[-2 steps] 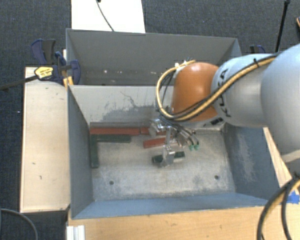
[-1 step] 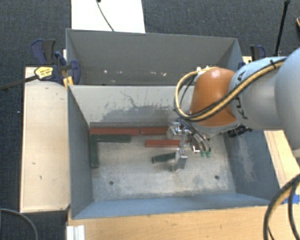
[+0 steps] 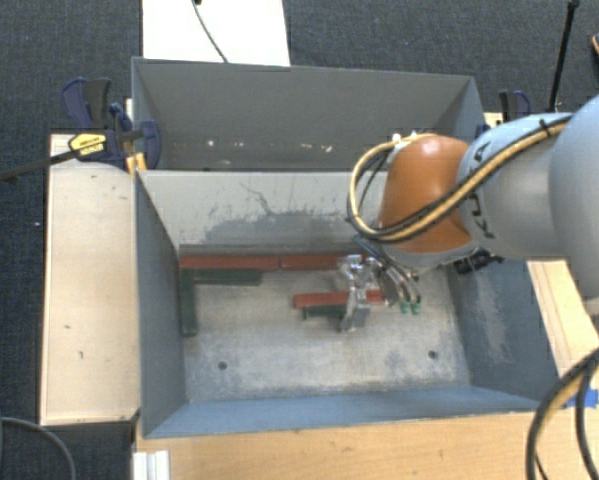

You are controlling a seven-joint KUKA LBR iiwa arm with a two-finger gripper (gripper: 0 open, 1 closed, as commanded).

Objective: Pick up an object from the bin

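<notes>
A dark green L-shaped bar (image 3: 187, 303) lies at the left, and a long red-brown bar (image 3: 249, 262) runs along the back. On the mid-floor, a short red-brown block (image 3: 317, 300) meets the gripper (image 3: 356, 308) at its right end. I cannot tell whether the gripper is apart or together. It would be wise to centre it over the block before lifting.

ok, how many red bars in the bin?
2. A long red bar lies along the floor's back edge; a short red bar sits mid-bin beside the gripper. The arm may hide more.
</notes>
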